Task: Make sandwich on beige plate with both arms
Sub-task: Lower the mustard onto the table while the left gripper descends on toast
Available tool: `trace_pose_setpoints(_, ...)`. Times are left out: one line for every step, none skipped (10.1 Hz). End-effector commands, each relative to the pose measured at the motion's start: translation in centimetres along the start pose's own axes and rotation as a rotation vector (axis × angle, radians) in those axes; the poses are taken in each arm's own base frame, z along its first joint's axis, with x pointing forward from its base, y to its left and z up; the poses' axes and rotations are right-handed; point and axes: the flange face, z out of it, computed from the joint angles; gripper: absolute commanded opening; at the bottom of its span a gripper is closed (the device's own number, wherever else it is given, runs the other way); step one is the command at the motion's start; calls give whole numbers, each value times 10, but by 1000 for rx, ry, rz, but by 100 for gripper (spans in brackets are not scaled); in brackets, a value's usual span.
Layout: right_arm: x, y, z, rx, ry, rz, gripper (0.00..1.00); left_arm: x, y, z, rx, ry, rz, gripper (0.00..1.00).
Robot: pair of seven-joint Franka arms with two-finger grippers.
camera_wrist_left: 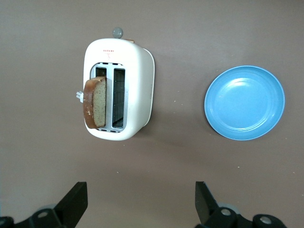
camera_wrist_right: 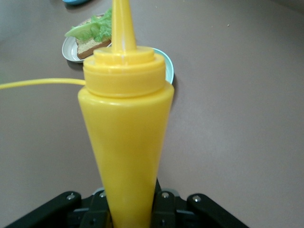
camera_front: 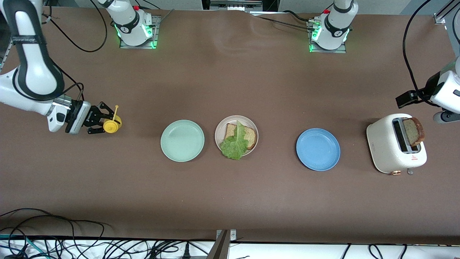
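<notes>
At the centre of the front view the round pale beige plate (camera_front: pixel 218 133) carries the unfinished sandwich: one square brown bread slice (camera_front: pixel 248 138) lying flat with a ruffled green lettuce leaf (camera_front: pixel 233 145) draped over it and hanging past the rim toward the camera. A mint green plate (camera_front: pixel 182 140) sits just beside it, a blue plate (camera_front: pixel 318 149) well apart toward the frame's right. The second brown bread slice (camera_front: pixel 413 131) stands upright in a slot of the white toaster (camera_front: pixel 390 151) at the right edge. The left gripper (camera_wrist_left: pixel 141 202) hangs over the table near the toaster, jaws spread wide and empty. At the frame's left the right gripper (camera_front: pixel 101 119) is clenched on a yellow plastic squeeze bottle (camera_front: pixel 111 125). That toast looks light, stiff and crumbly; I would pinch its exposed upper part across the flat faces, gently. The leaf is limp and would likely shift if nudged.
</notes>
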Motion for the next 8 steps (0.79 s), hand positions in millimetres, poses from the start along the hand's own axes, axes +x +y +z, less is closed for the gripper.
trace_pose_setpoints(-51,1,12,6,122,-116,0,30,-26,24,34,-32,-53,100)
trace_pose_setpoints(-74,2,20,6,176,-171,0,40,-34,35,36,-47,-66,100)
trace_pose_setpoints(-95,1,30,16,231,-208,0,51,-56,46,27,-61,-79,100)
trace_pose_setpoints(-105,-3,37,18,279,-230,0,63,-74,57,12,-61,-57,100)
trace_pose_setpoints(-112,-12,43,18,308,-226,0,73,-84,71,4,-45,-35,100)
trace_pose_setpoints(-121,-18,53,9,329,-220,0,84,-91,86,2,-31,-39,100)
trace_pose_setpoints(-130,-20,64,4,362,-218,0,97,-91,104,2,-15,-14,100)
trace_pose_setpoints(-134,-22,71,10,380,-212,0,106,-108,125,-6,-17,-20,100)
